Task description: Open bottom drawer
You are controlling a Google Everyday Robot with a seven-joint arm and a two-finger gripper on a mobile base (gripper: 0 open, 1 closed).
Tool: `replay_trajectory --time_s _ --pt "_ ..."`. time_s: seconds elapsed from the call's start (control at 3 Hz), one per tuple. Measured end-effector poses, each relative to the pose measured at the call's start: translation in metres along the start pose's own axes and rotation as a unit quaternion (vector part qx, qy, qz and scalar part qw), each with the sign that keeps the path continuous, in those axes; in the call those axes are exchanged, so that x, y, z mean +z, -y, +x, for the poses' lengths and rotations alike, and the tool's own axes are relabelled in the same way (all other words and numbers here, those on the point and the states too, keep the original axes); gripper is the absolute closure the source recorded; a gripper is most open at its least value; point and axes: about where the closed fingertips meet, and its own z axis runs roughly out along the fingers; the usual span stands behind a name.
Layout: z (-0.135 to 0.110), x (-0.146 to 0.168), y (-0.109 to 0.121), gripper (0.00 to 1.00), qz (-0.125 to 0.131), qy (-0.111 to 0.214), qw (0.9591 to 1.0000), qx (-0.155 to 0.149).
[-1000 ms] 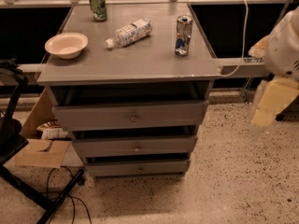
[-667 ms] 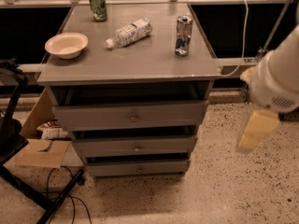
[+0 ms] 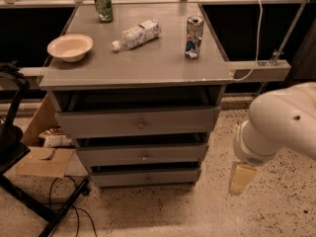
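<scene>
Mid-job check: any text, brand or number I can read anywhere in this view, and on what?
No text can be read.
Green can: print blurred.
Bottle label: blurred.
Silver-blue can: blurred.
Bottom drawer: no marking seen.
Gripper, low, right of that drawer: no marking seen.

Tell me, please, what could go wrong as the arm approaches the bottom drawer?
The tool hangs low, right of the grey cabinet. The slim grey bottom drawer has a small round metal knob close under the mid-height grey drawer; the tool might catch that one, or clip the cabinet's corner swinging in.
</scene>
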Motion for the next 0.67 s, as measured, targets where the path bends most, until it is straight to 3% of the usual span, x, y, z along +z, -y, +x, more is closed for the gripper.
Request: replay_trajectory --time_s 0.33,0.67 --pt "0.007 0.07 -0.001 0.0 -0.015 0.004 0.9999 -0.003" --pt "0.005 0.11 -0.017 0.0 -0.031 0.024 0.9992 -0.004"
